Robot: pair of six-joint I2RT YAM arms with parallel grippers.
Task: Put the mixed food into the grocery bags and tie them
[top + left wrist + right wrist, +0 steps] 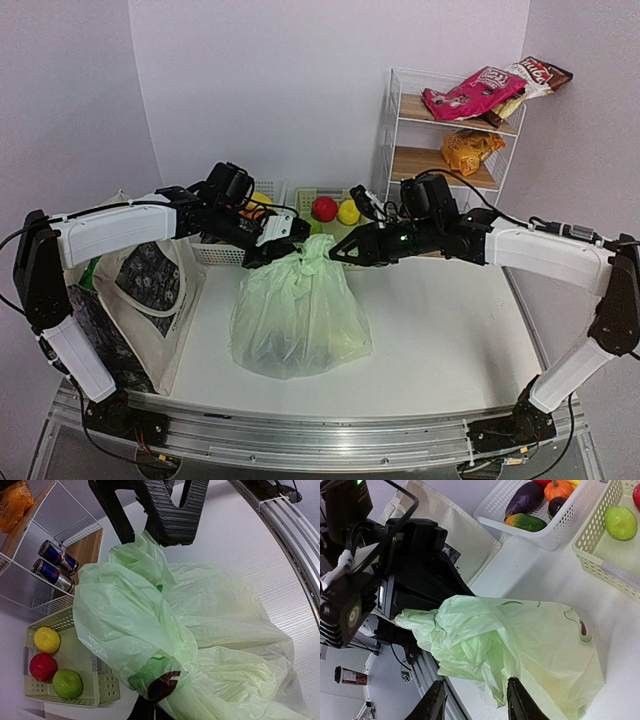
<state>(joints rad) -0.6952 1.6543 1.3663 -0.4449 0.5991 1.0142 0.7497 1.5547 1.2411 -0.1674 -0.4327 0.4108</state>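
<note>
Pale-green plastic bag (298, 320) stands bulging mid-table (440, 330), its neck gathered but apparently not yet knotted; the canvas tote (150, 290) slumps at left. The 2 arms reach inward, level. There the left gripper (272, 250) is clamped on the bag's neck, while the right gripper (338, 250) straddles a fold, jaws parted.

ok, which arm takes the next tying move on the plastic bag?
Right. The left gripper is shut on one bunched top of the plastic bag, anchoring it; the right gripper stands open at the other.
</note>
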